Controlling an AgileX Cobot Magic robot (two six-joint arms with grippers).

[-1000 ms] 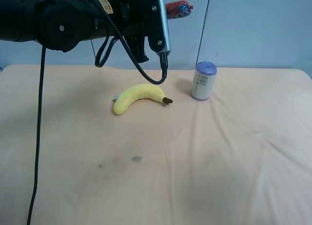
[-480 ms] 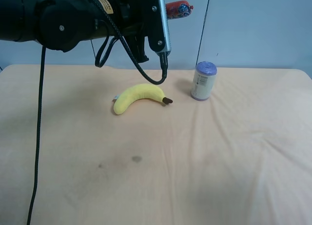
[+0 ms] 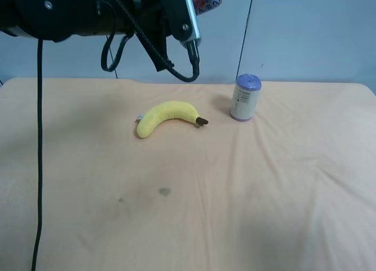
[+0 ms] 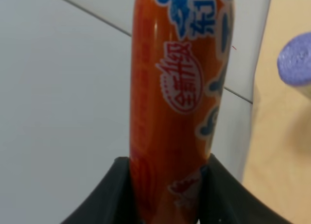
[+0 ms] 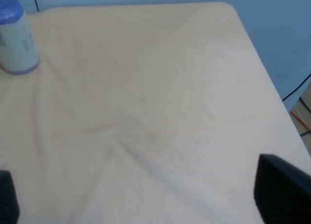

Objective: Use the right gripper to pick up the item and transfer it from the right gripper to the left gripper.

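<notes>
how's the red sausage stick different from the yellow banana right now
The sausage stick is red with blue and white print and a shiny wrapper; the banana is plain yellow with a dark tip. The stick is straight, the banana curved. The stick is gripped in the left hand up in the air, while the banana lies loose on the table. Both are long and slim.

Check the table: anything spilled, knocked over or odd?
Nothing tipped or spilled. The white-and-purple can stands upright and the yellow plush banana lies flat nearby. Only oddities: small dark stains on the wrinkled peach tablecloth.
</notes>
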